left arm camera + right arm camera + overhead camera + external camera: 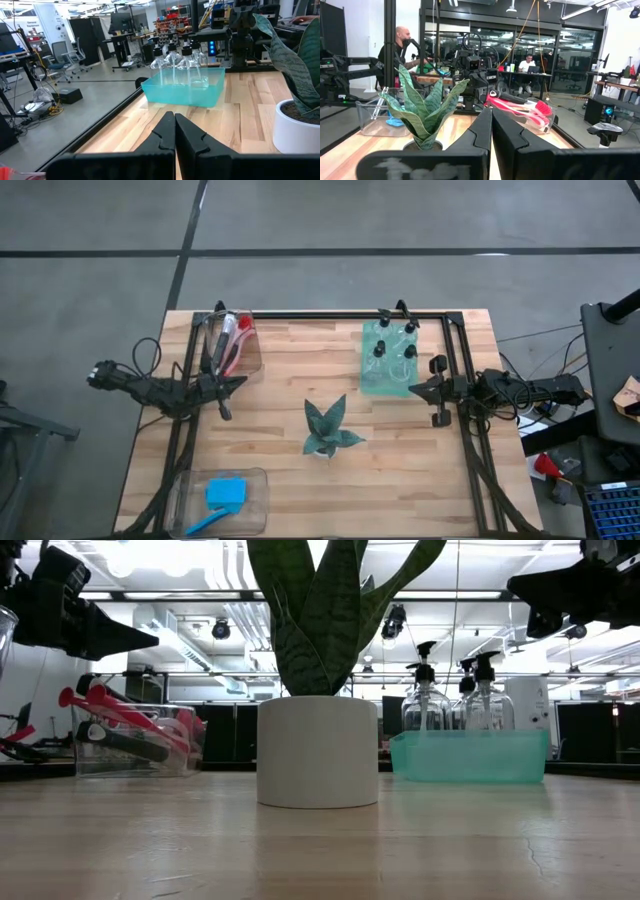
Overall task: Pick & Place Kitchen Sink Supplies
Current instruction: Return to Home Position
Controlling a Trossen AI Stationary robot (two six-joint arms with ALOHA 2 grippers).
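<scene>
Several red dish brushes (230, 340) lie slanted in a clear bin (250, 360) at the table's far left; they also show in the low view (120, 710) and the right wrist view (520, 107). Several clear black-capped bottles (392, 345) stand upright in a teal tray (372, 385) at the far right, and the left wrist view shows the bottles (175, 60) too. A blue sponge (226, 491) lies flat in a clear bin (255, 480) at the near left. My left gripper (240, 381) hovers shut beside the brush bin. My right gripper (412, 390) hovers shut beside the teal tray. Both are above the table and hold nothing.
A spiky-leafed plant in a white pot (328, 430) stands at the table's middle, between the two grippers. A black frame (330, 315) runs along the far edge and both sides. People sit at desks in the room beyond the table (527, 65).
</scene>
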